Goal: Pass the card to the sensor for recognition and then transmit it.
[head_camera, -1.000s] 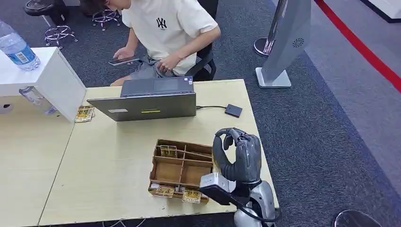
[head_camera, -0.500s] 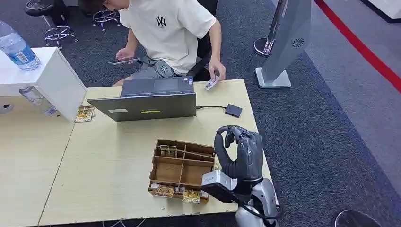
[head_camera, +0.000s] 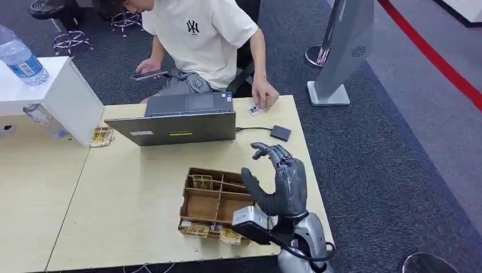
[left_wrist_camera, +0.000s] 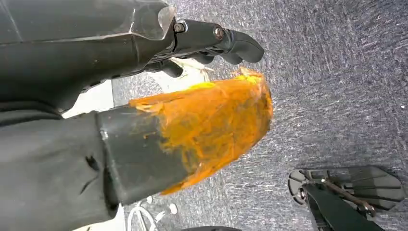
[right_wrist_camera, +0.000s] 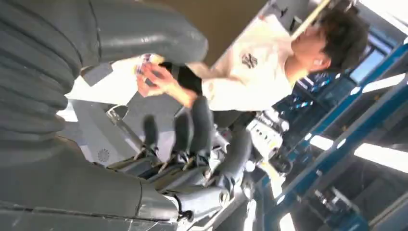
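Observation:
A small card (head_camera: 255, 109) lies on the far edge of the wooden table (head_camera: 131, 193), right of the laptop, under a seated person's hand (head_camera: 265, 98). The right wrist view shows the same card (right_wrist_camera: 144, 65) at that person's fingers. The sensor (head_camera: 280, 133), a small black square on a cable, sits just nearer than the card. My right hand (head_camera: 281, 179) is raised over the table's right side beside the cardboard tray, fingers spread, thumb out, holding nothing. My left hand (left_wrist_camera: 96, 43) hangs over grey carpet, its orange-wrapped thumb (left_wrist_camera: 211, 125) apart from the dark fingers, empty.
A grey laptop (head_camera: 179, 122) stands at the table's far middle. The compartmented cardboard tray (head_camera: 219, 205) holds small packets near the front edge. More packets (head_camera: 102, 136) lie left of the laptop. A white box (head_camera: 68, 96) with a water bottle (head_camera: 20, 57) is at the left.
My right hand has uncurled from a half-open curl to spread fingers and leaned toward the tray. The person's hand came forward with the card and set it down on the table.

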Robot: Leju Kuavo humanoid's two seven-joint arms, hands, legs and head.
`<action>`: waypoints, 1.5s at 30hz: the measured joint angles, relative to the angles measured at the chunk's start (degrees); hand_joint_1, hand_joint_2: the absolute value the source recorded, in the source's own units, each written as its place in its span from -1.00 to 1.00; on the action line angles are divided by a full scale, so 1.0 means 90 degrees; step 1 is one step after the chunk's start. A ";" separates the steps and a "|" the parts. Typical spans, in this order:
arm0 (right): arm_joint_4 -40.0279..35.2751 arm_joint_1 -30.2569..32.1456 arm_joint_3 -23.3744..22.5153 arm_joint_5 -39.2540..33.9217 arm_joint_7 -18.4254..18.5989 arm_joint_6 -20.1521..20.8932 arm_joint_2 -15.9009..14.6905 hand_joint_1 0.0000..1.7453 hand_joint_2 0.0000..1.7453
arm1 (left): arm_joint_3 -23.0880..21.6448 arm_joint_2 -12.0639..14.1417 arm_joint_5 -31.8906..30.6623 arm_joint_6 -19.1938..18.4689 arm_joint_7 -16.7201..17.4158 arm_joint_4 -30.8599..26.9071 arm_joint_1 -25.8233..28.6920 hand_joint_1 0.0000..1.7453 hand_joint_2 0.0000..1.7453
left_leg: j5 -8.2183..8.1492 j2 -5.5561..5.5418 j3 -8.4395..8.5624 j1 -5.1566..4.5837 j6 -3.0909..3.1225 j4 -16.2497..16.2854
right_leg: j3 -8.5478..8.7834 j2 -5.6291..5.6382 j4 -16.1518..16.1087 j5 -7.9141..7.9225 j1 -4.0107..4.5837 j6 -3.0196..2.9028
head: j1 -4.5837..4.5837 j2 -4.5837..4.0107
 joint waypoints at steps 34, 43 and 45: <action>0.0874 0.0488 0.1702 0.0527 0.0967 0.0214 -0.1042 0.18 1.00 | 0.0415 -0.0007 0.0296 0.0151 0.0000 0.0000 -0.0003 -1.00 -1.00 | -0.0002 0.0001 0.0000 -0.0002 0.0002 0.0000 | -0.0002 0.0001 -0.0003 -0.0001 -0.0001 0.0000 | -0.0002 0.0000; 0.0833 0.0501 0.1884 0.0500 0.1168 0.0158 -0.1260 0.26 1.00 | 0.0522 -0.0007 0.0376 0.0189 0.0000 0.0000 -0.0003 -1.00 -1.00 | -0.0002 0.0009 0.0001 -0.0001 0.0002 0.0000 | -0.0004 0.0005 -0.0003 0.0000 -0.0001 0.0000 | -0.0002 0.0000; 0.0758 0.0498 0.1916 0.0473 0.1195 0.0163 -0.1294 0.20 1.00 | 0.0529 -0.0007 0.0388 0.0189 0.0000 0.0000 -0.0004 -1.00 -1.00 | -0.0002 0.0009 0.0001 -0.0001 0.0002 0.0000 | -0.0004 0.0005 -0.0003 0.0000 -0.0001 0.0000 | -0.0002 0.0000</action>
